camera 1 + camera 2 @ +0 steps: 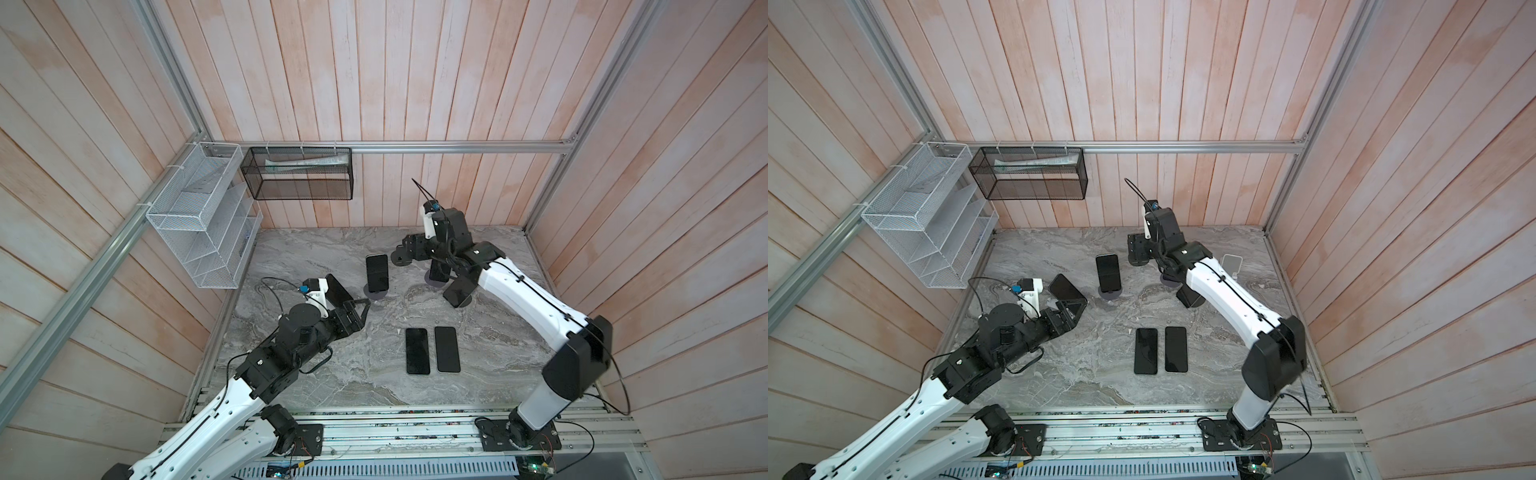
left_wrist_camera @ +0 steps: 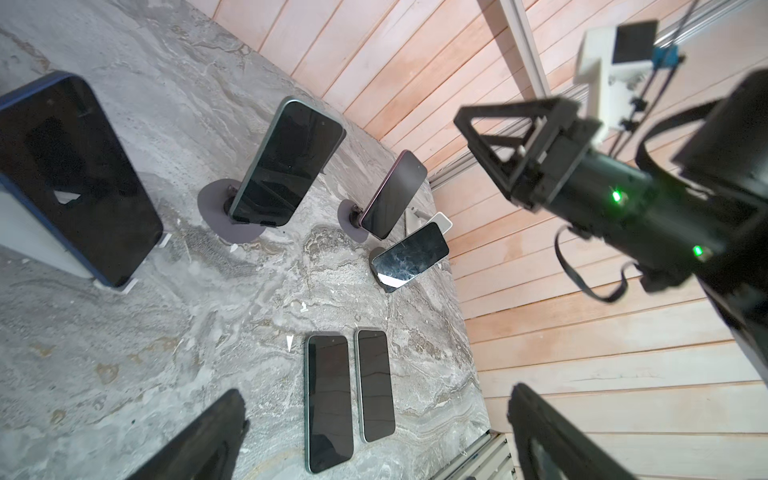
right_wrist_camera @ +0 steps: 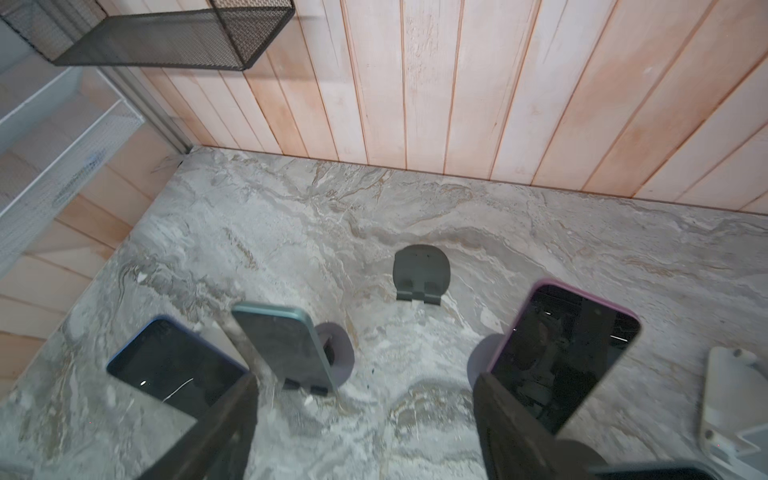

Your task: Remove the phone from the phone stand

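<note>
You're approaching, looks like: right gripper (image 3: 365, 380) is hanging spread and empty just beside the pink phone (image 3: 565, 357), which is leaning on its stand (image 3: 480, 359). Left gripper (image 2: 376, 397) is gaping, idle. Next you're straddling the phone's edges, pinching, lifting clear.

In both top views the right arm (image 1: 523, 293) hides most of the pink phone (image 3: 565, 357) and its stand (image 3: 478, 355); in the right wrist view the right gripper (image 3: 365, 386) shows only blurred fingers (image 3: 224, 432), cut off by the edge.
</note>
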Controlling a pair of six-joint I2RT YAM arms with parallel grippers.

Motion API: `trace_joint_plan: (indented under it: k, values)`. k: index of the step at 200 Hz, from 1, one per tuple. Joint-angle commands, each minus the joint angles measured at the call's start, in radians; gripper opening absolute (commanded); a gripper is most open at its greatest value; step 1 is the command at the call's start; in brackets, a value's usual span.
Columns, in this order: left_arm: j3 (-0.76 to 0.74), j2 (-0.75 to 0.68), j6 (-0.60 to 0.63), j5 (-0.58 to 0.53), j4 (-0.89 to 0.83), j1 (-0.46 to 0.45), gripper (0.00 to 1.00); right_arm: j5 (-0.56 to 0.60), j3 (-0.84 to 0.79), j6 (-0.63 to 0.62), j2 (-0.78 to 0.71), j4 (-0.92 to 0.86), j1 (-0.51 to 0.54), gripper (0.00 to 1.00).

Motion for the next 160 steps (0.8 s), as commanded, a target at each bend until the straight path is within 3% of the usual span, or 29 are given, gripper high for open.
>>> trace_joint_plan:
  k: [1, 26, 49, 69, 124, 160]
  values:
    - [0.063, 0.054, 0.032, -0.065, 0.034, -0.018, 1.0, 0.003, -0.165, -0.047, -0.14, 0.147, -0.034, 0.83]
    - [0.113, 0.125, 0.048, -0.094, 0.04, -0.022, 1.0, -0.003, -0.334, -0.016, -0.285, 0.243, -0.107, 0.84]
    - [0.195, 0.21, 0.063, -0.198, -0.023, -0.046, 1.0, -0.097, -0.473, 0.034, -0.363, 0.341, -0.201, 0.88]
    - [0.281, 0.305, 0.089, -0.348, -0.093, -0.083, 1.0, -0.248, -0.529, 0.063, -0.359, 0.375, -0.283, 0.9]
    - [0.58, 0.583, 0.168, -0.545, -0.271, -0.093, 1.0, -0.357, -0.579, 0.095, -0.345, 0.461, -0.334, 0.91]
    - [0.819, 0.816, 0.235, -0.6, -0.465, -0.093, 1.0, -0.275, -0.628, 0.081, -0.374, 0.48, -0.334, 0.91]
